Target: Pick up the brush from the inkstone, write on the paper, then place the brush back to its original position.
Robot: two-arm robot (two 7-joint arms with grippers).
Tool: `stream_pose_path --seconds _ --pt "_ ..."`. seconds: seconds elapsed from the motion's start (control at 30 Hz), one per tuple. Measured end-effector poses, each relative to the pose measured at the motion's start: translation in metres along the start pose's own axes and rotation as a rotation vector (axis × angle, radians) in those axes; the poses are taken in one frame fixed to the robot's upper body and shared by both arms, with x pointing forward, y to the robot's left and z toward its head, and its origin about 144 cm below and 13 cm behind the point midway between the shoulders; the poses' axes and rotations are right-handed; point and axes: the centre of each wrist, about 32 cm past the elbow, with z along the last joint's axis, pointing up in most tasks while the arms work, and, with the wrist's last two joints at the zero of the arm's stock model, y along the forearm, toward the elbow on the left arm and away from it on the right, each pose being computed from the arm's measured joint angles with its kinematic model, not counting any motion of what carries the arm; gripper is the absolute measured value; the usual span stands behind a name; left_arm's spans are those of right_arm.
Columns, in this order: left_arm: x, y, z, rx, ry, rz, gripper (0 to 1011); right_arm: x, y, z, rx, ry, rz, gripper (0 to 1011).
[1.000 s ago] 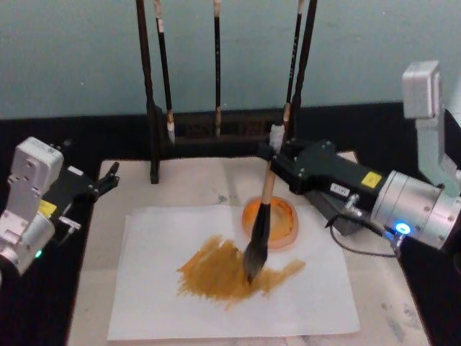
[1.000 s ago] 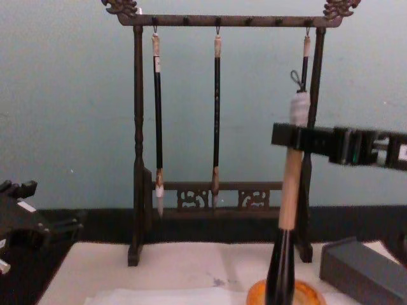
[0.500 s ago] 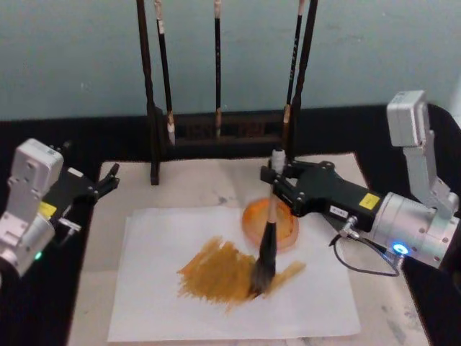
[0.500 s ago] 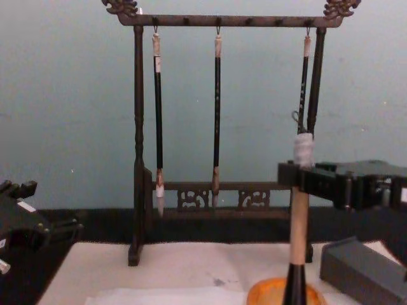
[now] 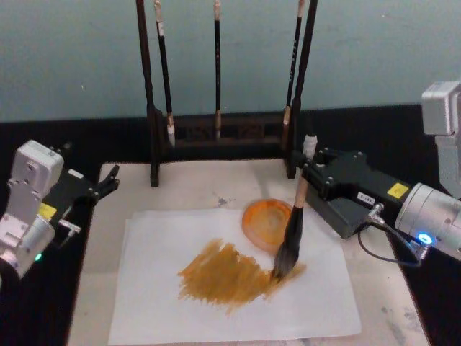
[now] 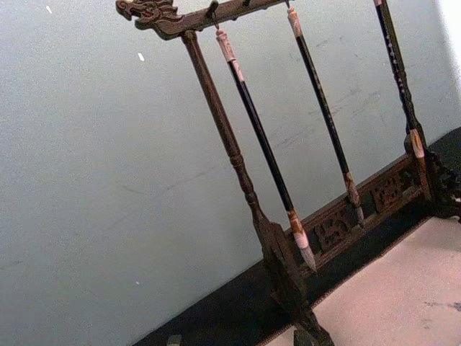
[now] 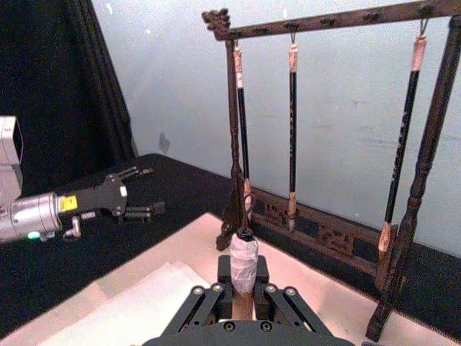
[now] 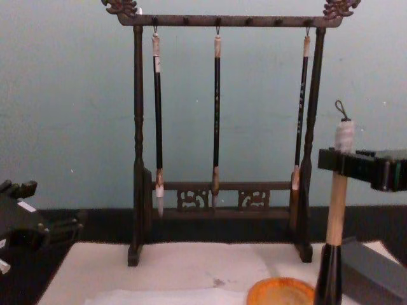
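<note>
Arms: left gripper parked at left edge of the mat, fingers spread, empty; right gripper reaches in level from the right, clamped on the brush near its pale top, tuft slanting down-left below it onto the paper at the ochre smear edge.

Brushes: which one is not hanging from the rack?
The thick tan-handled brush, gripped by the right claw, tuft on the white paper sheet; the slim black ones hang.
</note>
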Motion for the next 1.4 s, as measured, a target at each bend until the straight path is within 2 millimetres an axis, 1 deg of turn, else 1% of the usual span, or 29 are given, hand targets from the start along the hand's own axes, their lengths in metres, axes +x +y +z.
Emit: stream_pose_path --seconds 0.4,0.47,0.7,0.87,1.1,1.4 --pt "0.0 0.0 0.0 0.0 0.0 0.0 1010 -0.005 0.003 0.008 0.041 0.041 0.034 161" --pt "0.0 0.0 0.0 0.0 0.0 0.0 1010 -0.009 0.008 0.011 0.056 0.048 0.06 161" --pt "0.0 0.0 0.0 0.0 0.0 0.0 1010 -0.018 0.018 0.01 0.067 0.056 0.117 161" --pt "0.0 0.0 0.0 0.0 0.0 0.0 1010 -0.022 0.023 0.006 0.064 0.06 0.148 161" --pt "0.0 0.0 0.0 0.0 0.0 0.0 1010 -0.021 0.023 -0.001 0.048 0.066 0.145 161" --pt "0.0 0.0 0.0 0.0 0.0 0.0 1009 -0.012 0.018 -0.006 0.024 0.077 0.099 161"
